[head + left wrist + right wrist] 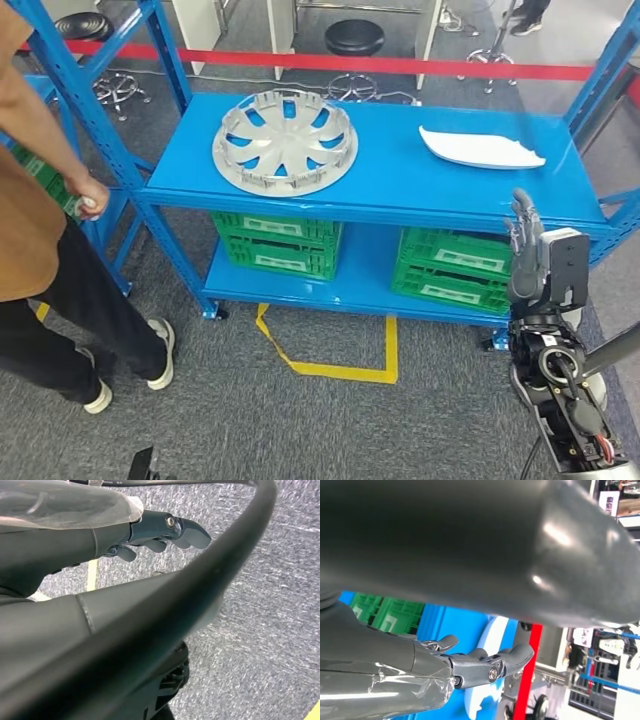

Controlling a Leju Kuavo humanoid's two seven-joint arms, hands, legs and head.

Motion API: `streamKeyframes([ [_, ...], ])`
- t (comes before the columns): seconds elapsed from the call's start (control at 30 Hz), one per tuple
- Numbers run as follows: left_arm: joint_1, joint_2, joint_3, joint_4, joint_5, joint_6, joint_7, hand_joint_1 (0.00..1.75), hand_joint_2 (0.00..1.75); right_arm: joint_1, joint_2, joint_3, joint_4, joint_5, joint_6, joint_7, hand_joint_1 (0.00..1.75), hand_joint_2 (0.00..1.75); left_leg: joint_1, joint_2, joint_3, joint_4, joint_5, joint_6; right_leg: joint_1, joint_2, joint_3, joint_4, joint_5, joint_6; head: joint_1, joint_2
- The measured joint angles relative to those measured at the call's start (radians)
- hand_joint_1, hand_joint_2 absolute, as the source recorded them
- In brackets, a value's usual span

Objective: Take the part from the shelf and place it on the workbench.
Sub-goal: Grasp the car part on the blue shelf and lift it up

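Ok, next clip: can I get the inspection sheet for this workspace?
Surface: blue metal shelf, top level carries the parts.
Job's things: silver plastic wheel cover and white curved panel, both lying flat.
Clutter: green plastic crates on the lower level.
Robot hands: right robot hand raised before the shelf, empty; left robot hand above the carpet, empty.
Cables: black cable across the left wrist view.
Surroundings: a person at left; yellow floor tape.

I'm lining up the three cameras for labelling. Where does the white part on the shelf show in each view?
Head view: the white part lies on the right of the blue shelf's top deck, beyond the raised right hand.
Left wrist view: not in it; grey carpet behind the left hand.
Right wrist view: beyond the fingers, on the blue deck.
Shared landmark: the green crates.
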Motion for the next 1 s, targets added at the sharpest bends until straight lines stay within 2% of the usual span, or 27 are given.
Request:
streamKeyframes([
  [0.03,0.0,-0.001,0.0,0.0,0.0,0.0,0.0,0.0,0.0,0.001,0.0,0.0,0.0,0.0,0.001,0.0,0.0,0.0,0.004,-0.001,0.006,0.0,-0.004,-0.006,-0.004,0.0,-0.003,-0.031,0.04,0.006,0.002,0.0],
  [0.1,0.001,0.0,0.0,0.001,0.0,-0.001,0.001,0.0,0.0,0.001,0.0,0.0,0.001,-0.001,0.001,0.0,0.0,0.0,0.012,-0.004,0.02,0.002,-0.015,-0.021,-0.013,0.0,0.022,-0.159,0.143,0.02,0.009,0.0],
  [0.13,0.0,0.0,0.0,0.001,0.001,-0.001,0.001,0.0,0.0,0.001,0.001,0.001,0.002,-0.001,0.002,0.0,0.0,0.0,0.014,-0.005,0.022,0.006,-0.019,-0.03,-0.014,-0.002,0.033,-0.215,0.166,0.02,0.016,0.0],
  [0.17,-0.001,0.001,0.0,0.002,0.001,-0.001,0.001,0.0,0.0,0.002,0.001,0.002,0.003,-0.001,0.003,0.001,0.0,0.0,0.014,-0.006,0.02,0.009,-0.022,-0.038,-0.013,-0.002,0.039,-0.246,0.179,0.013,0.022,0.0],
  [0.2,-0.001,0.002,0.0,0.003,0.002,-0.002,0.002,0.0,0.0,0.003,0.002,0.003,0.004,-0.001,0.003,0.001,0.0,0.0,0.013,-0.006,0.018,0.013,-0.024,-0.046,-0.01,-0.003,0.037,-0.253,0.173,0.002,0.023,0.0],
  [0.23,-0.001,0.002,0.0,0.003,0.002,-0.002,0.002,0.0,0.0,0.004,0.002,0.004,0.004,-0.002,0.004,0.001,0.0,0.0,0.012,-0.006,0.015,0.015,-0.024,-0.053,-0.008,-0.004,0.038,-0.255,0.172,-0.015,0.021,0.0],
  [0.3,-0.001,0.002,0.0,0.004,0.005,-0.002,0.002,0.0,0.0,0.005,0.004,0.006,0.002,-0.002,0.005,0.0,0.0,0.0,0.013,-0.005,0.009,0.03,-0.029,-0.065,-0.007,-0.001,0.044,-0.254,0.18,-0.032,0.008,0.0],
  [0.33,-0.003,0.002,0.0,0.004,0.006,-0.003,0.002,0.0,0.0,0.002,0.005,0.006,0.001,-0.002,0.006,0.0,0.0,0.0,0.014,-0.004,-0.007,0.06,-0.039,-0.068,-0.007,0.0,0.05,-0.257,0.181,-0.037,0.0,0.0],
  [0.4,-0.006,0.002,0.0,0.004,0.008,-0.004,0.002,0.0,0.0,-0.001,0.006,0.007,-0.001,-0.002,0.007,0.0,0.0,0.0,0.012,-0.004,-0.08,0.183,-0.078,-0.07,-0.004,0.0,0.058,-0.261,0.177,-0.044,-0.017,0.0],
  [0.47,-0.005,0.002,0.0,0.004,0.009,-0.005,0.002,0.0,0.0,0.0,0.007,0.008,-0.002,-0.002,0.008,0.0,0.0,0.0,0.008,-0.004,-0.17,0.305,-0.111,-0.064,0.004,0.001,0.065,-0.261,0.17,-0.054,-0.031,0.0],
  [0.5,-0.004,0.001,0.0,0.004,0.009,-0.006,0.002,0.0,0.0,0.001,0.007,0.008,-0.002,-0.002,0.008,0.0,0.0,0.0,0.004,-0.004,-0.197,0.323,-0.102,-0.057,0.01,0.003,0.07,-0.261,0.165,-0.059,-0.036,0.0],
  [0.53,-0.002,0.001,0.0,0.004,0.01,-0.006,0.002,0.0,0.0,0.002,0.008,0.008,-0.002,-0.002,0.009,0.0,0.0,0.0,-0.001,-0.004,-0.204,0.302,-0.073,-0.046,0.017,0.005,0.078,-0.262,0.159,-0.063,-0.041,0.0],
  [0.6,-0.001,0.003,0.0,0.005,0.01,-0.006,0.002,0.0,0.0,0.003,0.009,0.009,-0.002,-0.002,0.009,0.0,0.0,0.0,-0.019,-0.005,-0.169,0.171,0.023,-0.014,0.026,0.009,0.094,-0.265,0.146,-0.068,-0.051,0.0],
  [0.63,-0.001,0.005,0.001,0.006,0.01,-0.007,0.002,0.0,0.0,0.003,0.01,0.009,-0.003,-0.001,0.009,0.0,0.0,0.0,-0.028,-0.005,-0.148,0.112,0.048,0.002,0.03,0.011,0.102,-0.267,0.141,-0.068,-0.05,0.0],
  [0.7,-0.003,0.01,0.001,0.009,0.009,-0.007,0.002,0.0,0.0,0.005,0.011,0.008,-0.004,-0.001,0.009,0.002,0.0,0.0,-0.043,-0.008,-0.12,0.044,0.051,0.028,0.028,0.012,0.111,-0.273,0.134,-0.064,-0.047,0.0],
  [0.73,-0.003,0.011,0.001,0.009,0.008,-0.007,0.002,0.0,0.0,0.008,0.012,0.008,-0.005,-0.001,0.009,0.003,0.0,0.0,-0.045,-0.01,-0.111,0.033,0.042,0.034,0.028,0.012,0.117,-0.271,0.137,-0.059,-0.046,0.0],
  [0.8,0.0,0.011,0.001,0.01,0.007,-0.007,0.002,0.0,0.0,0.012,0.012,0.007,-0.006,0.0,0.009,0.004,0.0,0.0,-0.04,-0.007,-0.081,0.002,0.058,0.034,0.027,0.01,0.127,-0.26,0.136,-0.049,-0.052,0.0],
  [0.87,0.001,0.011,0.001,0.011,0.007,-0.007,0.002,0.0,0.0,0.009,0.013,0.006,-0.009,0.001,0.009,0.003,0.0,0.0,-0.03,-0.003,-0.053,-0.014,0.063,0.029,0.027,0.007,0.107,-0.205,0.105,-0.036,-0.049,0.0],
  [0.97,-0.003,0.008,0.001,0.011,0.009,-0.007,0.002,0.0,0.0,0.009,0.013,0.005,-0.01,0.002,0.011,0.004,0.0,0.0,-0.02,-0.004,-0.035,-0.015,0.051,0.021,0.014,0.005,0.001,-0.035,0.035,-0.015,-0.036,0.0],
  [1.0,-0.002,0.007,0.001,0.011,0.011,-0.007,0.002,0.0,0.0,0.012,0.013,0.006,-0.01,0.002,0.013,0.004,0.0,0.0,-0.016,-0.005,-0.029,-0.014,0.045,0.017,0.009,0.005,-0.026,-0.01,0.031,-0.008,-0.032,0.0],
])
